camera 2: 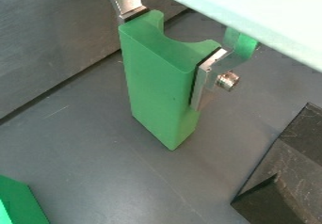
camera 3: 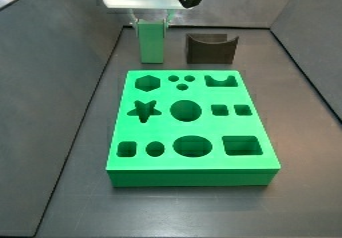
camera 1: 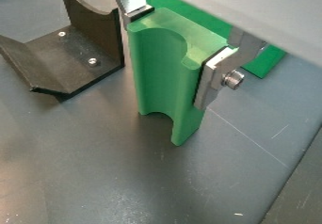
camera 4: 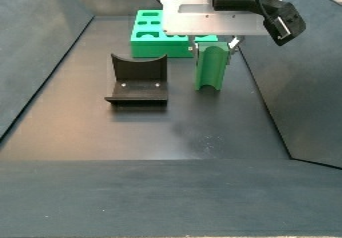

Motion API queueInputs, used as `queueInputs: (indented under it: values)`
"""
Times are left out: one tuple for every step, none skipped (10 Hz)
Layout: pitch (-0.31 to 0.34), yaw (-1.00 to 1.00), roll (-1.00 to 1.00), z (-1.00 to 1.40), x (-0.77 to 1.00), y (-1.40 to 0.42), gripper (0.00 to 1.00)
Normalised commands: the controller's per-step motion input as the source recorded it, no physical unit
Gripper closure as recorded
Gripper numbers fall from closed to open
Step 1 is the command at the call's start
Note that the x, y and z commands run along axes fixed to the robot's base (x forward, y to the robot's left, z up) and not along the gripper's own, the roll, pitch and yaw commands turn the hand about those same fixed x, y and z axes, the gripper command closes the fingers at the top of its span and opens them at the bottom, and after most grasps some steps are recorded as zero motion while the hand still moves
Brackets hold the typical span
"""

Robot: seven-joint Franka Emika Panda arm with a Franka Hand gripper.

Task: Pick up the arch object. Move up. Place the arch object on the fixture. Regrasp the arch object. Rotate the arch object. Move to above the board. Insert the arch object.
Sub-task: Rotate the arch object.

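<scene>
The arch object (camera 1: 157, 77) is a small green block standing upright with its notched end up and its lower end at the dark floor, as a side view (camera 4: 210, 67) also shows. My gripper (camera 1: 172, 47) is shut on its upper part, one silver finger (camera 2: 208, 75) pressed to each side. The fixture (camera 4: 136, 80) stands a short way beside the block with nothing resting in its curved dip, and it also shows in a wrist view (camera 1: 70, 49). The board (camera 3: 194, 177) lies flat apart from both, with several shaped holes in its top.
Sloping dark walls (camera 4: 47, 72) enclose the floor on both sides. In a wrist view a corner of the board (camera 2: 15, 204) shows near the block. A strip of bare floor (camera 3: 167, 66) separates the board from the block and the fixture (camera 3: 210, 48).
</scene>
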Motion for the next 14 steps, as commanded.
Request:
queueInputs:
  values:
    - [-0.013, -0.04, 0.20, 0.00, 0.00, 0.00, 0.00]
    - [-0.015, 0.01, 0.17, 1.00, 0.00, 0.00, 0.00]
    - [-0.002, 0.01, 0.17, 1.00, -0.02, 0.00, 0.00]
    - [0.030, 0.02, 0.15, 0.97, -0.04, -0.01, 0.00]
    - [0.056, 0.02, 0.11, 0.76, -0.02, -0.01, 0.00]
    - [0.065, 0.02, 0.08, 0.52, -0.01, -0.01, 0.00]
    - [0.066, 0.02, 0.06, 0.39, 0.00, -0.01, 0.00]
    - [0.006, 1.00, 0.00, 0.00, 0.00, 0.08, 0.00]
    - [0.005, 1.00, 0.00, -0.13, 0.02, 0.08, 0.00]
    - [0.004, 1.00, 0.00, -0.09, 0.03, 0.05, 0.00]
    - [0.004, 1.00, 0.00, -0.06, 0.03, 0.04, 0.00]
    - [0.004, 1.00, 0.00, -0.05, 0.03, 0.02, 0.00]
    - [0.004, 1.00, 0.00, -0.04, 0.03, 0.02, 0.00]
    - [0.004, 1.00, 0.00, -0.04, 0.03, 0.01, 0.00]
